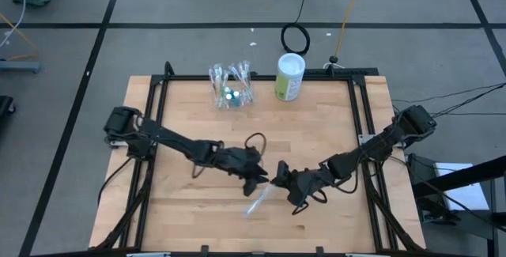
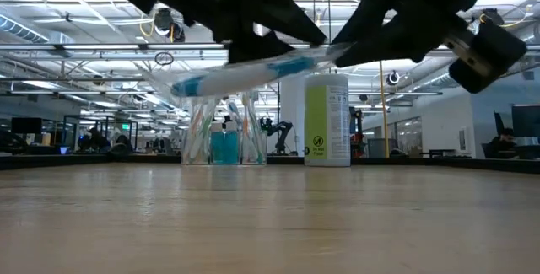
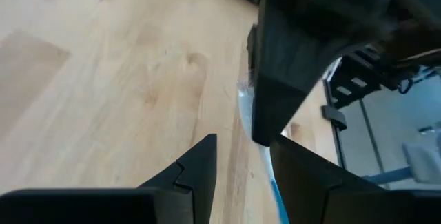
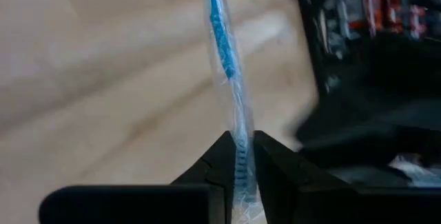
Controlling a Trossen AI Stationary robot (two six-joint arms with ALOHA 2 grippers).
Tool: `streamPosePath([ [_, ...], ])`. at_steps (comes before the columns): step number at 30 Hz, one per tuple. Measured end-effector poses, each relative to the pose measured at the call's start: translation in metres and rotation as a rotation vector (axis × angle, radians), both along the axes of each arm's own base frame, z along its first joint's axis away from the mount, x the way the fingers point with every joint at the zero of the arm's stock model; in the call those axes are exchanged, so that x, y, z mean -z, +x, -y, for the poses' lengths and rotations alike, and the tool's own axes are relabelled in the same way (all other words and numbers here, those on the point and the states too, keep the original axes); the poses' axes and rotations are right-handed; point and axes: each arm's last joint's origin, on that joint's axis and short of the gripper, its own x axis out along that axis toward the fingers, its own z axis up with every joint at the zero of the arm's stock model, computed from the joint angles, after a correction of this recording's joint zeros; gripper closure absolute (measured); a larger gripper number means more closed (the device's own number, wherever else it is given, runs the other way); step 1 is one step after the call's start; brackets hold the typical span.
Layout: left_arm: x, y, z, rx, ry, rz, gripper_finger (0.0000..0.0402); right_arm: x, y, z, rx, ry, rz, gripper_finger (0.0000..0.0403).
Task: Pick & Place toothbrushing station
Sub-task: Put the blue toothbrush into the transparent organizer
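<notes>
We see the right gripper (image 4: pixel 240 156) jaws clamped on a wrapped toothbrush (image 4: pixel 224 41); left gripper (image 3: pixel 241 162) jaws narrowly apart beside it; brush head hidden

Right claw (image 4: pixel 239 158) pinched nearly closed; left claw (image 3: pixel 241 162) parted, adjacent.

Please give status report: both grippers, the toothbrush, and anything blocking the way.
Right gripper shut on wrapped toothbrush, above table centre. Left gripper open beside it. Holder and canister at back; nothing between.
</notes>
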Motion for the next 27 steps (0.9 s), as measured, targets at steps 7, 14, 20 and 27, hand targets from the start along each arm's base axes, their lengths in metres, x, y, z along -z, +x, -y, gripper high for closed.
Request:
streamPosePath([
  [7,0.02,0.024,-0.006,0.045,-0.109,-0.064,0.0261,0.006,-0.003,0.003,0.037,-0.017,-0.056,0.0365],
  [14,0.023,0.025,-0.008,0.041,-0.118,-0.082,0.0261,0.012,-0.007,0.006,0.077,-0.019,-0.088,0.0365],
  [20,0.023,0.025,-0.007,0.093,-0.08,-0.063,0.0261,0.022,-0.014,0.009,0.116,-0.064,-0.097,0.0365],
  [27,0.027,0.024,-0.01,0.039,-0.044,-0.109,0.0261,0.023,-0.014,0.009,0.12,-0.047,-0.055,0.0365],
])
